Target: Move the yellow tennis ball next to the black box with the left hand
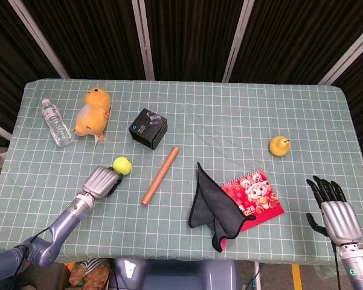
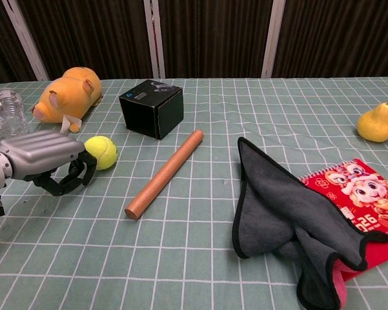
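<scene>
- The left hand [image 2: 48, 161], fingers curled behind the yellow tennis ball [image 2: 101, 152] without gripping it, could send it rolling past the black box [image 2: 152, 108].
- The ball may strike the wooden rod [image 2: 164, 173] beside the box.

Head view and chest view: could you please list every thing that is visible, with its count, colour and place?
tennis ball: 1, yellow, near left part of the table, at the fingers of the left robot hand
black box: 1, black, beyond the ball, slightly right of it
wooden rod: 1, light brown, lying diagonally right of the ball
plush toy: 1, orange-yellow, far left
water bottle: 1, clear, left of the plush toy
cloth: 1, dark grey, near centre, overlapping the booklet
booklet: 1, red with cartoon print, right of the cloth
pear: 1, yellow, right side
tablecloth: 1, pale green with white grid
left robot hand: 1, silver and black, fingers curled beside the ball
right robot hand: 1, silver and black, near right corner, fingers spread
</scene>
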